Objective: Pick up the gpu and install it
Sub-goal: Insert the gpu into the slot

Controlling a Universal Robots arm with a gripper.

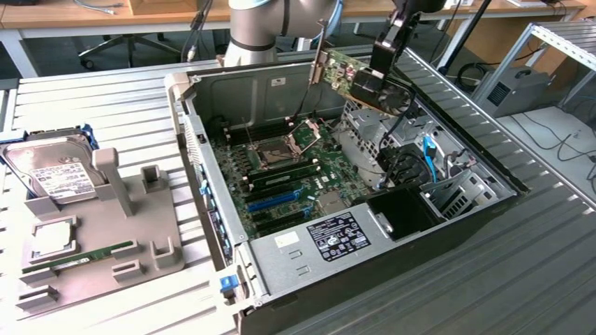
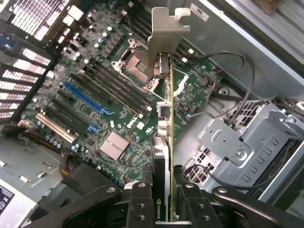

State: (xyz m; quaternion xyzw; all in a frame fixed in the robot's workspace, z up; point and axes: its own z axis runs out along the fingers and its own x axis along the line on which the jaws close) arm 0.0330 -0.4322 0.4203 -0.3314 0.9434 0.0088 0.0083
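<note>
The gpu hangs in the air above the far right part of the open computer case, tilted, with its green board and silver end bracket showing. My gripper is shut on its edge. In the wrist view the gpu is seen edge-on, bracket pointing away, clamped between my gripper fingers. Below it lies the motherboard with its blue expansion slots. The card is well clear of the motherboard and of the blue slots.
A grey parts holder stands at the exterior view's left of the case, carrying a silver hard drive and a green RAM stick. Inside the case are a metal drive cage, loose cables and a labelled power supply.
</note>
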